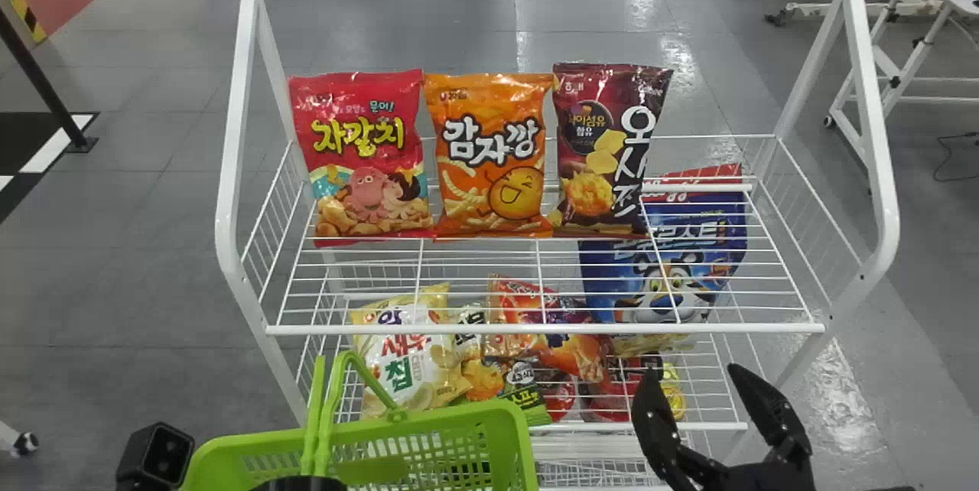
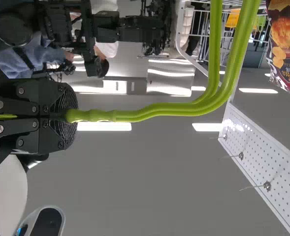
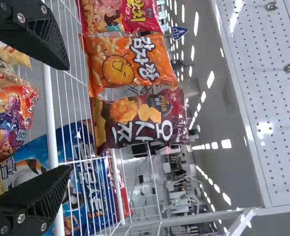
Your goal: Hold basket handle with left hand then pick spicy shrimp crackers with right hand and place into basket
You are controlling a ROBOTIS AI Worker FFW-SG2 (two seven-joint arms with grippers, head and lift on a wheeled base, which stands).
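At the bottom of the head view, my left gripper (image 1: pixel 300 484) is shut on the handle (image 1: pixel 329 407) of the green basket (image 1: pixel 428 421). The left wrist view has that gripper (image 2: pixel 70 116) clamped around the green handle (image 2: pixel 149 112). My right gripper (image 1: pixel 693 373) stands open and empty in front of the rack's right half. An orange-red bag (image 1: pixel 528 311), apparently the spicy shrimp crackers, lies on the lower shelf behind the wires, left of it. From the right wrist, the open gripper (image 3: pixel 67 118) has this bag (image 3: pixel 11 110) beyond its fingers, apart from them.
Three snack bags stand on the upper shelf (image 1: pixel 535 329): red (image 1: pixel 367 158), orange (image 1: pixel 493 158) and maroon (image 1: pixel 604 151). Below are a pale bag (image 1: pixel 405 361), a green-black bag (image 1: pixel 522 391) and a large blue bag (image 1: pixel 665 269). White side frames (image 1: pixel 233 147) flank the shelves.
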